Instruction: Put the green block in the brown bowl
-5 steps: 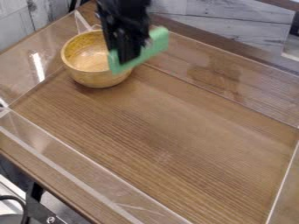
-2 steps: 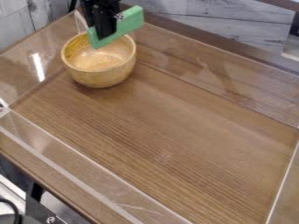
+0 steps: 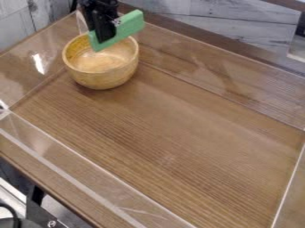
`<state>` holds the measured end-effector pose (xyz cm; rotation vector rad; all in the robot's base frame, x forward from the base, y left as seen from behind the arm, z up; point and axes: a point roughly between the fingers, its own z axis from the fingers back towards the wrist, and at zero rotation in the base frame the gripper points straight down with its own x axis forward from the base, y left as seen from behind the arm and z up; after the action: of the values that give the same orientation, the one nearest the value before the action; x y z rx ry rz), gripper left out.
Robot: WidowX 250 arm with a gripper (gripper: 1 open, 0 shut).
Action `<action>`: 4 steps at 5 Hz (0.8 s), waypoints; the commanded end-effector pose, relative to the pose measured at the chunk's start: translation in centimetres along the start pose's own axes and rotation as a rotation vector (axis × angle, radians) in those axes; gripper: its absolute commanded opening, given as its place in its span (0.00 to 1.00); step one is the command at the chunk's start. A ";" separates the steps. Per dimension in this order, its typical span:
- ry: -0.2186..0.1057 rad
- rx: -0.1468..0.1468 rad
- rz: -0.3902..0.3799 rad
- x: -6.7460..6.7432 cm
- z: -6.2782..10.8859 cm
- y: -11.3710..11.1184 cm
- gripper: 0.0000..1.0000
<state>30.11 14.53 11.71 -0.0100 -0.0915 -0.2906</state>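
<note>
- The pincer (image 3: 103,29) points down and pinches the green block (image 3: 118,28) near its left end, so the bar hangs tilted with one end sticking out to the right.
- The block is held in the air over the far rim of the brown bowl (image 3: 102,64), not yet inside; I judge it is held there so it can be lowered or dropped straight into the hollow.
- The bowl sits on the wooden tabletop (image 3: 179,134) near the far left corner, inside a low clear-walled tray, and it looks empty from here.
- Compared with a second ago, the arm and block have shifted left and a little toward the back: then the block hung over the bowl's right edge, now it sits more squarely above the bowl's far side.
- Between the nearer earlier view and now, little has changed.
</note>
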 end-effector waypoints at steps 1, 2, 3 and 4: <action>-0.060 0.047 -0.008 0.7 1.4 1.5 0.00; -0.070 0.049 -0.015 0.7 1.1 2.3 0.00; -0.076 0.049 -0.019 0.7 0.6 3.0 0.00; -0.078 0.048 -0.023 0.7 0.3 3.5 0.00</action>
<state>31.13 17.04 10.15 -0.0143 -0.1248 -0.3134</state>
